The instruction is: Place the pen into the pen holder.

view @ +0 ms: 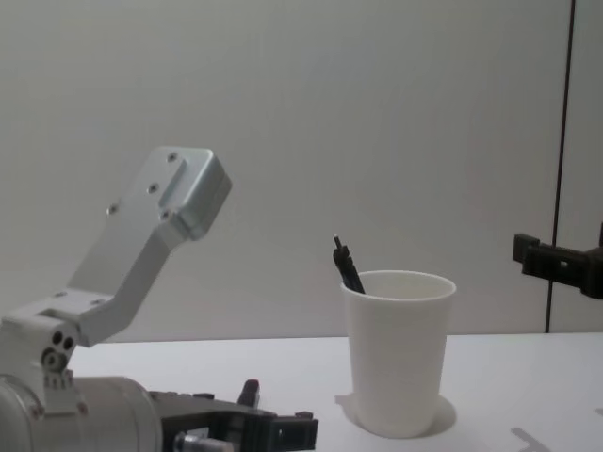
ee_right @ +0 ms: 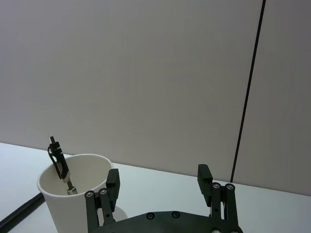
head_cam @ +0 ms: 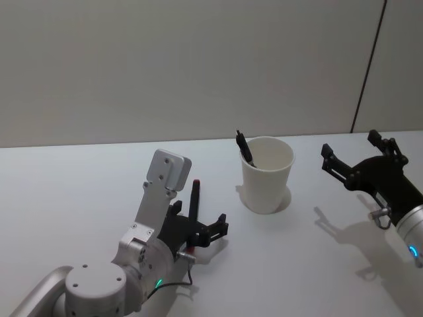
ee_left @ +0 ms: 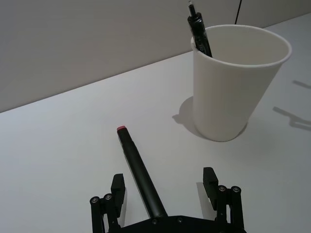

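1 red-tipped pen (ee_left: pixel 138 170) between left pincer's (ee_left: pixel 164 178) parted jaws, pen holder (ee_left: pixel 233 82) beyond.

Matt white paper pen holder (head_cam: pixel 268 181), glossy black plastic pen (head_cam: pixel 244 146), smooth matt white table (head_cam: pixel 66 191).

The left arm (head_cam: pixel 149 211) came in from the lower left and reached forward. The left gripper (head_cam: pixel 198 221) was held low, and its two fingers (ee_left: pixel 118 188) stood wide apart, pointing ahead. The right gripper (head_cam: pixel 350 146) hung higher at the right side and pointed in toward the middle. Its fingers (ee_right: pixel 204 175) were spread apart too, with nothing between them.
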